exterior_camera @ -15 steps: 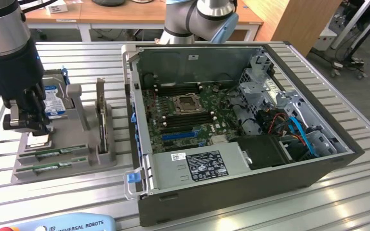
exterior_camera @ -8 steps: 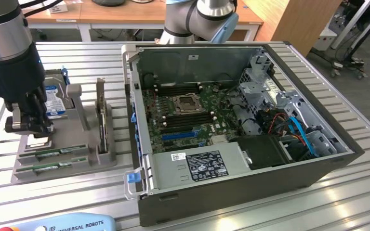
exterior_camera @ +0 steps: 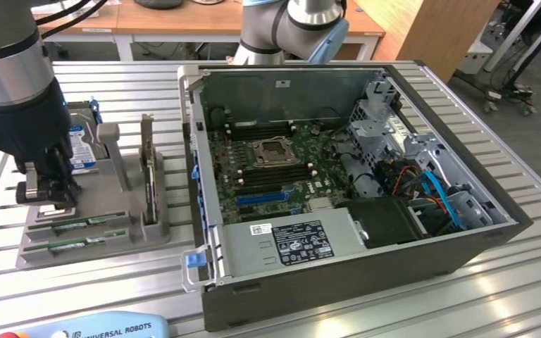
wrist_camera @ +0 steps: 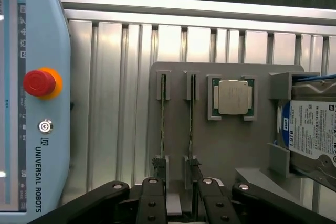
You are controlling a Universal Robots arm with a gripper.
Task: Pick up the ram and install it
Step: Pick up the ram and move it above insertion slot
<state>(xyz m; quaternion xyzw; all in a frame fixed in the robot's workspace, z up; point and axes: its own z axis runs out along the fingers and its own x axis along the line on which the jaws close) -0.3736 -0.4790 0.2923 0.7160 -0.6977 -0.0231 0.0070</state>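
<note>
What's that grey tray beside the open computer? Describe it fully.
The grey tray, seemingly matte plastic, lies flat on the ribbed metal table at the exterior view's left of the computer. Its slots hold two ram sticks on edge, a processor chip, a blue-labelled hard drive and an upright card. The open gripper hangs over it.

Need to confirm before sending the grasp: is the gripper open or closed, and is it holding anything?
Gripper: open, holding nothing, poised at the ram sticks in the holder.
</note>
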